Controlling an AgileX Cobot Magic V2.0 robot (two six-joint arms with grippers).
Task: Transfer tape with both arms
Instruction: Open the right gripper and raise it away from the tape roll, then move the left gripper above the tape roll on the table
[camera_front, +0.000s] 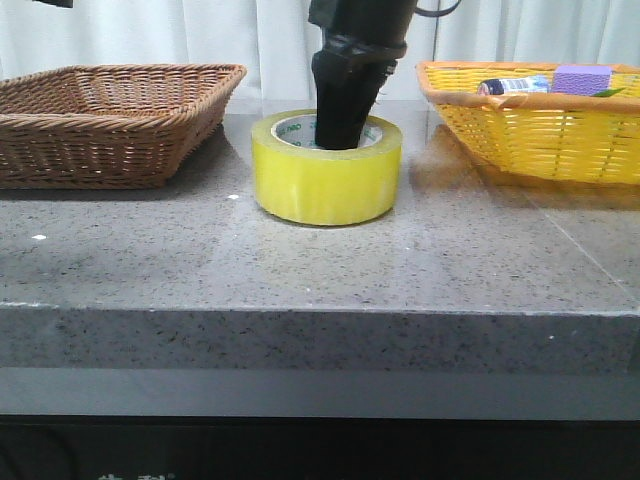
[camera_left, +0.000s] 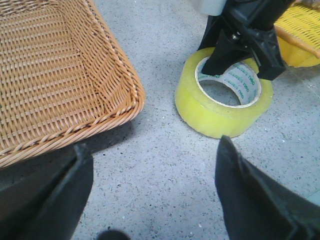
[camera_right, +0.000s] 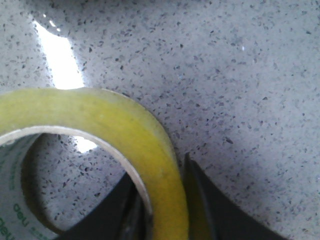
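Observation:
The tape (camera_front: 325, 180) is a wide yellow roll with a white, green-printed core, lying flat on the grey stone table (camera_front: 300, 270) between two baskets. My right gripper (camera_front: 345, 122) comes down from above onto it. One finger is inside the core and the other is outside, and they are shut on the roll's wall (camera_right: 160, 165). The left wrist view shows the tape (camera_left: 210, 110) with the right gripper (camera_left: 241, 65) on it. My left gripper (camera_left: 150, 155) hangs open over bare table, short of the roll and beside the brown basket, with nothing between its fingers.
A brown wicker basket (camera_front: 110, 110) stands at the left, and its corner (camera_left: 125, 95) is close to my left gripper. At the right a yellow woven basket (camera_front: 540, 135) holds a small bottle (camera_front: 512, 86) and a purple block (camera_front: 581, 78). The table's front edge (camera_front: 320, 312) is near.

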